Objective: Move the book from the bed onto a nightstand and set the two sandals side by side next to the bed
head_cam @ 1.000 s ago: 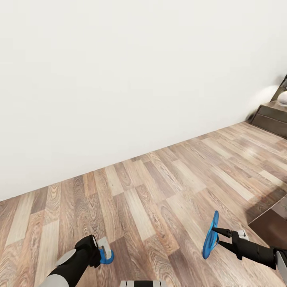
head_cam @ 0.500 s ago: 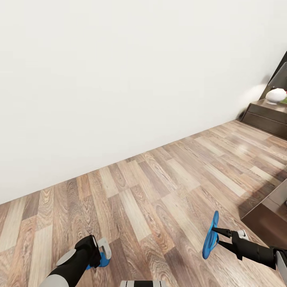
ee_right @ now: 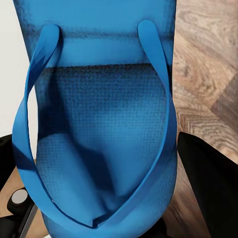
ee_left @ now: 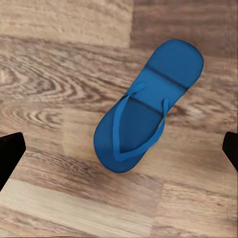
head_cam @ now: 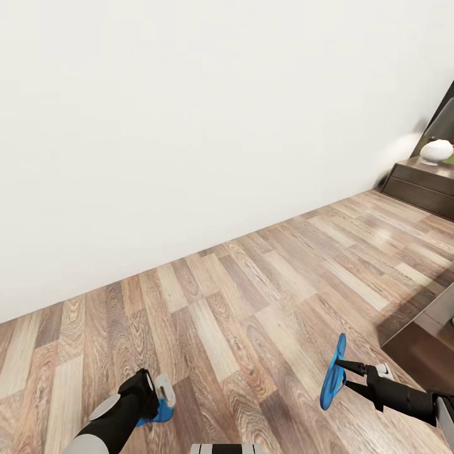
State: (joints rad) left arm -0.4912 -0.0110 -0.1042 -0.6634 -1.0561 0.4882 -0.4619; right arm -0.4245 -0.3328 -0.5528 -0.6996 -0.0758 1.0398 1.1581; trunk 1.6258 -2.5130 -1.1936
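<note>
One blue sandal (ee_left: 144, 111) lies flat on the wood floor, strap side up. My left gripper (head_cam: 160, 397) hangs just over it, open, with its black fingertips (ee_left: 10, 153) wide apart on either side; the sandal (head_cam: 165, 411) peeks out from under it. The other blue sandal (head_cam: 333, 373) stands on edge in the air, and my right gripper (head_cam: 345, 372) is shut on it; its strap and sole (ee_right: 99, 124) sit close before the right wrist camera. The dark bed corner (head_cam: 419, 343) is just right of that arm. A nightstand (head_cam: 421, 180) stands far right. The book is out of view.
A plain white wall (head_cam: 189, 126) runs across the back. The plank floor (head_cam: 252, 296) stretches from it to my arms. A white round lamp base (head_cam: 436, 151) sits on the nightstand, beside a dark slanted edge at the picture's border.
The camera swung a little to the right early on, bringing more of the nightstand and lamp into view. My right arm and its sandal keep their places relative to me; the floor sandal has shifted a little left in view.
</note>
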